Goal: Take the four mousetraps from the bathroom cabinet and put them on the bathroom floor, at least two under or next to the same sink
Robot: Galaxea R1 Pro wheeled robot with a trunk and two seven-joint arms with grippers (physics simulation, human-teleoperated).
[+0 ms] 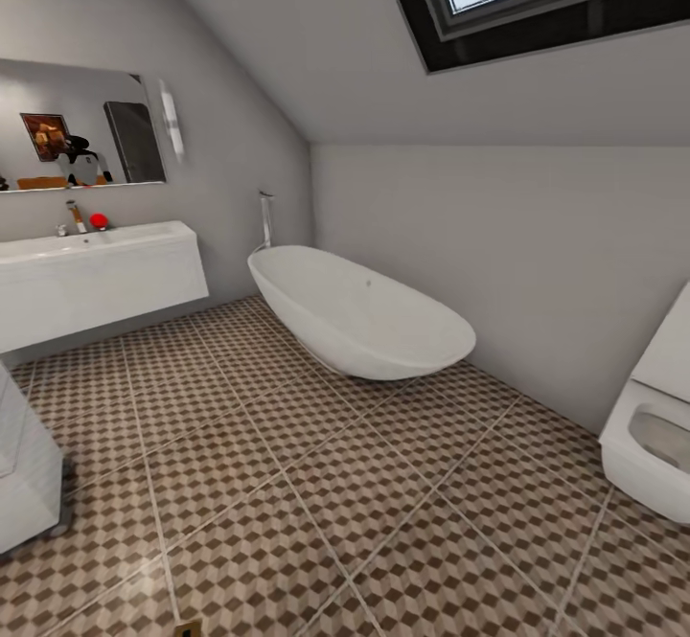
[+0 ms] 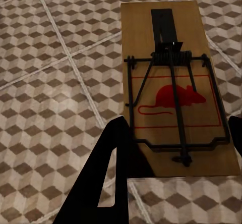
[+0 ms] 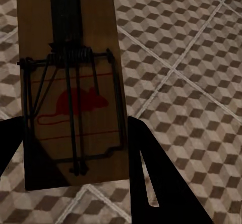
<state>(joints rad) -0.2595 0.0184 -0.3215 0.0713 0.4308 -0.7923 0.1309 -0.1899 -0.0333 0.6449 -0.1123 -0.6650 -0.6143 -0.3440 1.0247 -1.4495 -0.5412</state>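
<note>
so each arm's got a mousetrap: left fingers [image 2: 171, 156] clamped on one mousetrap [image 2: 174, 82], right fingers [image 3: 75, 153] on another [image 3: 68, 82], both carried over the bathroom floor [image 1: 316, 465]; sink [image 1: 96, 259] is ahead-left; none looks set down yet, I'd guess

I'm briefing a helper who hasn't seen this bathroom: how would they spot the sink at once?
Start at the big oval bathtub under the sloped ceiling in the head view, then look to the side wall beyond its tap end, below the wide mirror. The sink is the long white wall-hung box there, off the tiled floor; unlike the tub it is rectangular, with a red object on top.
</note>
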